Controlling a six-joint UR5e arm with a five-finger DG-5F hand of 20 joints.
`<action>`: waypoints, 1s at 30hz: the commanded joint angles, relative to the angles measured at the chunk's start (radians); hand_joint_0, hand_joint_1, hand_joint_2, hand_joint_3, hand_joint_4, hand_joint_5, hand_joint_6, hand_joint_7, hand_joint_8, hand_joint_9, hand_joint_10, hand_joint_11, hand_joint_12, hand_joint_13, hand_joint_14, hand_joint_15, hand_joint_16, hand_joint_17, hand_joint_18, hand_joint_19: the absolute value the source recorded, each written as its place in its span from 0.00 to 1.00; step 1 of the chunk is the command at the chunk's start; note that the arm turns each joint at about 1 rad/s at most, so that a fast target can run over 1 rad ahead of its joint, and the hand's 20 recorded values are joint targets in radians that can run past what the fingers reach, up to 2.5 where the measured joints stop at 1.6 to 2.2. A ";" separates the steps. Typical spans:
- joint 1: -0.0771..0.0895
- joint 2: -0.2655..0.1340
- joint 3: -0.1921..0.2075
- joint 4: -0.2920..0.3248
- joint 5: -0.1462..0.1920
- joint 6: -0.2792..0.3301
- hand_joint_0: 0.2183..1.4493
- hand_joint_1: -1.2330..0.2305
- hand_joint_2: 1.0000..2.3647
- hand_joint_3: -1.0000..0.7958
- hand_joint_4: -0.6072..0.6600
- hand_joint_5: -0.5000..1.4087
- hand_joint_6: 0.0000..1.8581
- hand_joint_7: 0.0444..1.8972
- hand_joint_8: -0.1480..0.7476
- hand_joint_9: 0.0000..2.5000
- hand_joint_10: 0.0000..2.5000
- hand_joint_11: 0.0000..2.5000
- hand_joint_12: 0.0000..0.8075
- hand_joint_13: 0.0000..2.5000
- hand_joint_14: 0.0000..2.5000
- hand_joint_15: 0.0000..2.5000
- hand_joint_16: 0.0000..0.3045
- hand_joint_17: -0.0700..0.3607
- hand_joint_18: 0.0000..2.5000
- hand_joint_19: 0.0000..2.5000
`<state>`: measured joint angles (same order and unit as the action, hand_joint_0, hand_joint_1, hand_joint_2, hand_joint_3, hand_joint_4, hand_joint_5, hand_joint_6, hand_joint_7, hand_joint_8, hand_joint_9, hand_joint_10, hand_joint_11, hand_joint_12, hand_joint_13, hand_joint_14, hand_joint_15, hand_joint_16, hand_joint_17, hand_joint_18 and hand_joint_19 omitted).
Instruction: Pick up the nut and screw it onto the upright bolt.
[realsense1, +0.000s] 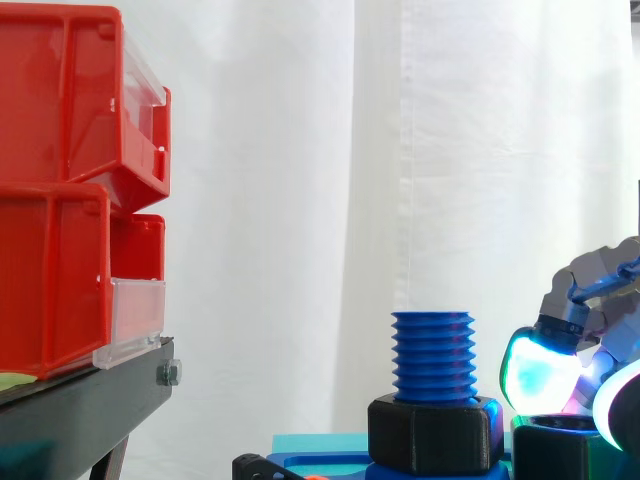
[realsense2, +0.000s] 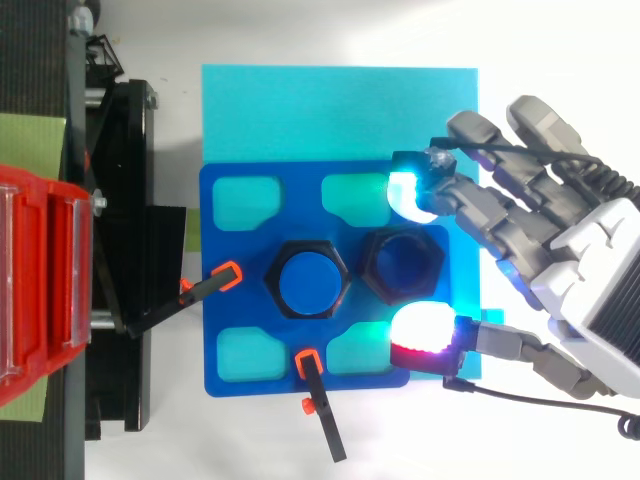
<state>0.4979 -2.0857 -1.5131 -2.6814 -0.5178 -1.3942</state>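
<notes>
Closest under the top camera, my hand spreads wide, holding nothing, with one glowing pad on the far side and the thumb pad on the near side of the loose nut. That nut lies flat on the blue plate, just right of the black collar round the upright bolt. An uneven squeeze could, I judge, shove it against the collar or tip it. Room is open above and rightward, tight leftward, and the red bins stand well apart.

Blue bolt, black nut — red bins (clear fronts), white curtain.
</notes>
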 joint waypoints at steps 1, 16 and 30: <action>-0.001 -0.001 0.001 -0.038 -0.001 0.023 0.20 0.47 0.00 0.28 0.72 0.17 0.27 0.67 0.47 0.18 0.00 0.00 0.33 0.13 0.00 0.00 0.08 0.29 0.00 0.00; -0.001 -0.001 0.001 -0.089 -0.005 0.061 0.15 0.46 0.00 0.28 0.74 0.16 0.27 0.57 0.48 0.16 0.00 0.00 0.40 0.12 0.00 0.00 0.11 0.34 0.00 0.00; -0.010 -0.001 0.001 -0.063 -0.070 0.060 0.15 0.45 0.00 0.28 0.74 0.16 0.27 0.56 0.48 0.16 0.00 0.00 0.40 0.12 0.00 0.00 0.12 0.35 0.00 0.00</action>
<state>0.4901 -2.0862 -1.5125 -2.7556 -0.5690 -1.3336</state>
